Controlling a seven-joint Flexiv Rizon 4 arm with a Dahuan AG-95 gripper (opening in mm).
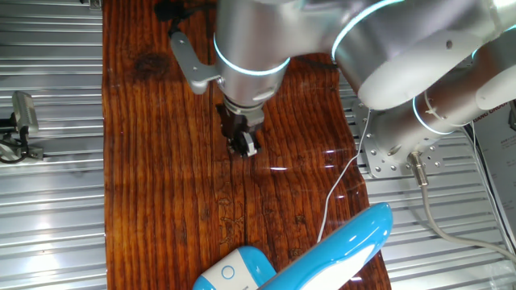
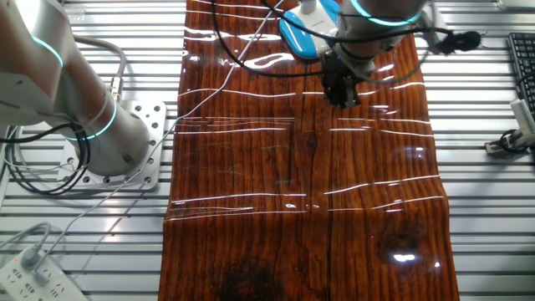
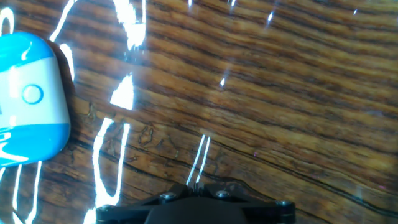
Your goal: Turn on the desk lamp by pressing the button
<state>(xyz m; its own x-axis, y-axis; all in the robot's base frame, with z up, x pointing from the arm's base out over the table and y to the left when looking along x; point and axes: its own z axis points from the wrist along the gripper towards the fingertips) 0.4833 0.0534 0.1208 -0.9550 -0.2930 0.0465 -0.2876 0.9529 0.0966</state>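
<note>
In one fixed view we see the lamp (image 1: 322, 254) at the bottom of the frame, its blue and white base at lower centre with a round button (image 1: 228, 272) on top, and its long arm slanting up to the lower right. A thin white cord (image 1: 343, 173) runs from the lamp up toward the right edge of the desk (image 1: 153, 161). The end effector (image 1: 243, 143) hangs over the wood in the upper middle of the frame, well apart from the lamp and not touching it.

In the other fixed view the lamp (image 2: 303, 33) lies at the top centre, partly hidden by the arm, and the end effector (image 2: 343, 90) sits just below and to the right of it, over bare wood.

In the hand view the lamp base (image 3: 31, 99) fills the left edge, the button (image 3: 32, 94) showing as a small ring on the white band. Only a dark part of the hand shows at the bottom centre; its fingertips are pressed together.

The end effector is pressed together, though its tips are small and dark in both fixed views.
</note>
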